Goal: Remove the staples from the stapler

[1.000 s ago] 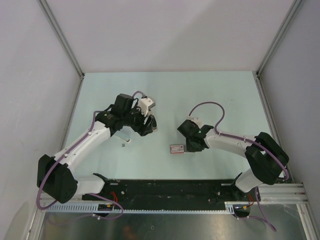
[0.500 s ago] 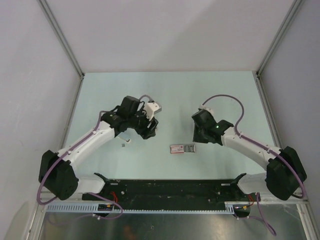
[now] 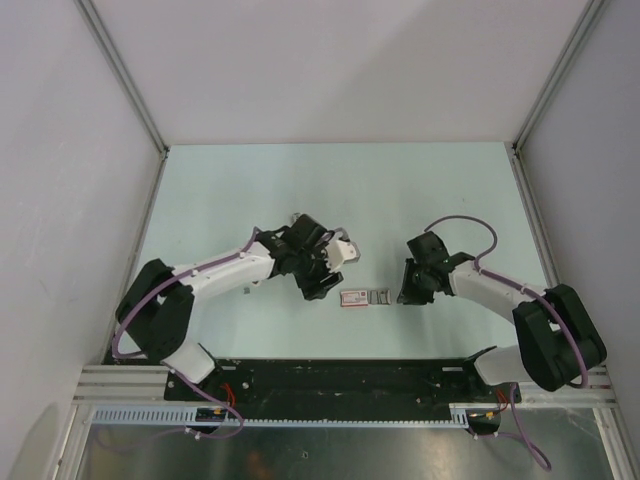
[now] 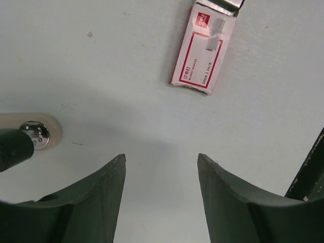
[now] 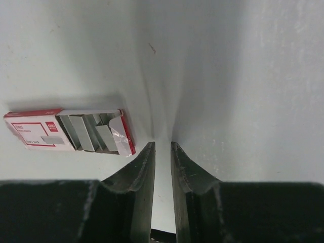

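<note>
Staple box (image 3: 363, 297) (flap open) between left gripper (image 4: 161, 159) and right gripper (image 5: 162, 146)

This is a robot test cell in a lab. Beyond and on either side of the fingers (image 4: 76, 207), plain white panels (image 3: 340, 70) on aluminium posts (image 3: 125, 80) box in a pale tabletop (image 3: 330, 190). Behind them, two robot arms (image 3: 215, 275) are bolted to a black rail (image 3: 340, 378), with purple cables (image 3: 460, 222) and a slotted cable duct (image 3: 300, 418).
</note>
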Robot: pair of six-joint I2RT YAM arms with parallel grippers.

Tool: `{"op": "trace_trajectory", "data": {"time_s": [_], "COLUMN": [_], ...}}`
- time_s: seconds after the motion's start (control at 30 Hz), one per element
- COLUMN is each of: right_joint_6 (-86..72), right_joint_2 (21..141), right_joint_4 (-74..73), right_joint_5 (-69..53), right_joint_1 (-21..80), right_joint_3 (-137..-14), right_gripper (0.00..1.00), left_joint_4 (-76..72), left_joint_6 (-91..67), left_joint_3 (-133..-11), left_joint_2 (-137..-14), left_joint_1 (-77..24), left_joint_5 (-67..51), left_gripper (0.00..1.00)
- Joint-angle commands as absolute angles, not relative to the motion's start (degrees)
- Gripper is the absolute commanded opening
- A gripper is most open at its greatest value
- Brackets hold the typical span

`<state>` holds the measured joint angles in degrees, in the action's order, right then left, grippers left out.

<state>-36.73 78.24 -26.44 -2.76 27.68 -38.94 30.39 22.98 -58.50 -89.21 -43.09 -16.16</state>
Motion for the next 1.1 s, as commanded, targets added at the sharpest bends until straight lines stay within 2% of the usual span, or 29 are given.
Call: {"op": "trace_trajectory", "data": {"time_s": [0.0,0.43,1.07], "right_joint_6": [-38.4,-40.9,-41.7], "right_joint_2": [79.0,79.4,80.9], "right_joint_4": [-18.8,-10.4,-5.7], "right_joint_5": [-10.3,-18.1,-21.1], "right_joint_1": [25.8,19.5,17.1], "right_joint_3": [-36.6,-31.2,-29.6], "right_gripper": [0.23,0.23,0.21], "left_joint_4": [26.9,23.9,22.1], "left_joint_6": [25.8,28.5,29.5], "left_joint_3": [-60.6,-60.3,-61.4], "left_joint_2": [-90.7,-95.2,-99.0], "left_joint_1": [-44.9,-46.4,-48.0], "left_joint_5": [-13.3,-9.1,-7.3], "left_gripper": [0.63,0.63,0.62]}}
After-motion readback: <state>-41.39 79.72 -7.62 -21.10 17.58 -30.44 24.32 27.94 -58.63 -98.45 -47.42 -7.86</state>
